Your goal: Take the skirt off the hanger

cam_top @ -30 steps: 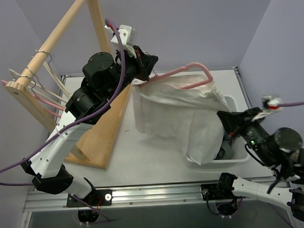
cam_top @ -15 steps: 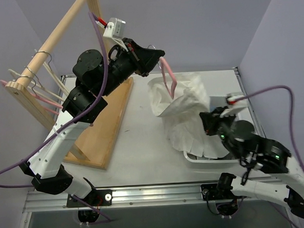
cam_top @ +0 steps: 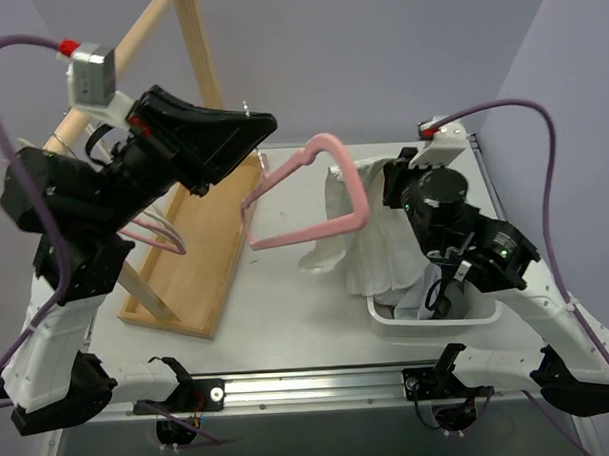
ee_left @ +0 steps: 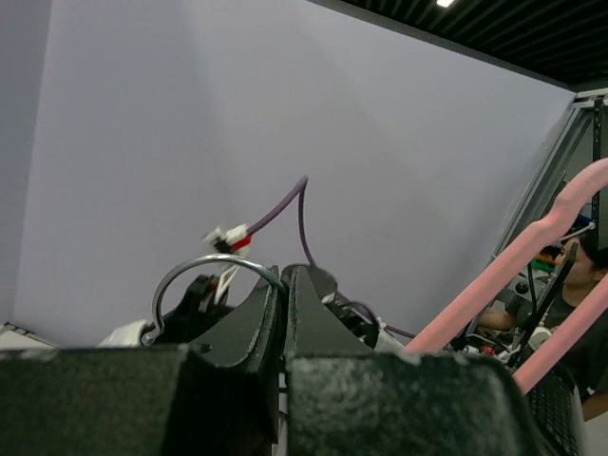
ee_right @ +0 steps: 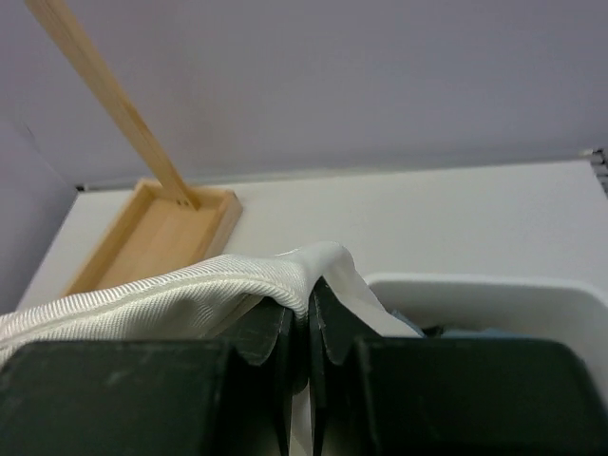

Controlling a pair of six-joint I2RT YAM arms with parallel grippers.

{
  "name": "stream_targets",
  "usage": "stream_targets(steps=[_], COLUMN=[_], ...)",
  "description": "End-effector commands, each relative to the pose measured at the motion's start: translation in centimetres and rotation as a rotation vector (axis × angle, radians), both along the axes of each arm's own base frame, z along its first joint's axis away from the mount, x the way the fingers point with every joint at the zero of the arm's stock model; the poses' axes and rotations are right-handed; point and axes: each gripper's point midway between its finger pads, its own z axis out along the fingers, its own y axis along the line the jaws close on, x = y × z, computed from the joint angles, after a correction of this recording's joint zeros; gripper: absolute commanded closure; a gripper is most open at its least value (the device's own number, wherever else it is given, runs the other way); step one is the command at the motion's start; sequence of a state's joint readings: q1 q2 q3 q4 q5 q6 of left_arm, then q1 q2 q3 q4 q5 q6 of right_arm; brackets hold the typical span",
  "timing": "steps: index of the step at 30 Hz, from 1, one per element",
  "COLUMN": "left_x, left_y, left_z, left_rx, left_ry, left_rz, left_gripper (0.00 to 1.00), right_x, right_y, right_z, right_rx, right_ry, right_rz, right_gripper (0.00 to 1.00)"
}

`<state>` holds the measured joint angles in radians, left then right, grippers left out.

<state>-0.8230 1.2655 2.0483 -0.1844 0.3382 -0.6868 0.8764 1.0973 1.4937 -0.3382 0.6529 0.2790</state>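
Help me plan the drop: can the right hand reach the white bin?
Probably yes. The right hand, shut on the white cloth, is high above the bin, and only the cloth's own folds lie between them.

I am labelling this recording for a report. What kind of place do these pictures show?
Probably a robot test cell in a laboratory, not a home: plain lilac walls enclose a table, with a wooden clothes rack and a white bin.

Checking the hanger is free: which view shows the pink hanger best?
Top external: the whole hanger shows, held by the left fingers. Left wrist shows only its hook and two pink bars. Right wrist shows only white cloth, no hanger.
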Motion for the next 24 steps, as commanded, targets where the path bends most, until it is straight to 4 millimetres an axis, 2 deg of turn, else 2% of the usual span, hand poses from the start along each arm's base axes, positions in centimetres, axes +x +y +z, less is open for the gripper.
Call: stream_targets(steps=[1, 2, 4, 5, 7, 12, 15, 19, 21, 24], left_x=[0.5, 0.8, 1.5, 1.9, 2.5, 3.7, 4.2, 4.7, 5.0, 5.5], left_y=[0.5, 0.3, -0.2, -0.6, -1.4, -2.7, -3.5, -3.9, -4.0, -4.6], left_z=[-2.6, -3.4, -5.6, -6.8, -9.1, -12.1, -13.2, -14.0, -14.4, -15.3], left_rx=[0.101, 0.129, 0.206, 0.241, 0.308, 0.372, 0.392, 0.407, 0.416, 0.439], left_ry=[-0.015, -0.007, 0.011, 0.027, 0.051, 0.092, 0.11, 0.113, 0.116, 0.121], left_rz=[0.076, 0.085, 0.102, 0.103, 0.097, 0.091, 0.076, 0.083, 0.089, 0.088], left_gripper=[0.98, 0.98, 0.98, 0.98, 0.98, 0.98, 0.98, 0.98, 0.98, 0.98], right_x=[-0.1, -0.6, -0.7, -1.2, -1.6, -4.0, -5.2, -6.6, -7.6, -8.6], right_y=[-3.1, -4.3, -5.5, -6.8, -8.1, -11.8, -12.9, -13.8, -15.1, -15.5], right_z=[7.4, 9.8, 10.9, 12.5, 13.2, 17.0, 18.7, 19.4, 19.8, 19.9], right_rx=[-0.01, -0.014, -0.058, -0.076, -0.108, -0.058, -0.038, -0.036, 0.009, 0.051], right_ry=[-0.139, -0.177, -0.186, -0.211, -0.211, -0.295, -0.334, -0.373, -0.394, -0.407], right_rz=[-0.103, -0.127, -0.177, -0.2, -0.252, -0.306, -0.282, -0.242, -0.253, -0.217], right_gripper=[1.0, 1.0, 1.0, 1.0, 1.0, 1.0, 1.0, 1.0, 1.0, 1.0])
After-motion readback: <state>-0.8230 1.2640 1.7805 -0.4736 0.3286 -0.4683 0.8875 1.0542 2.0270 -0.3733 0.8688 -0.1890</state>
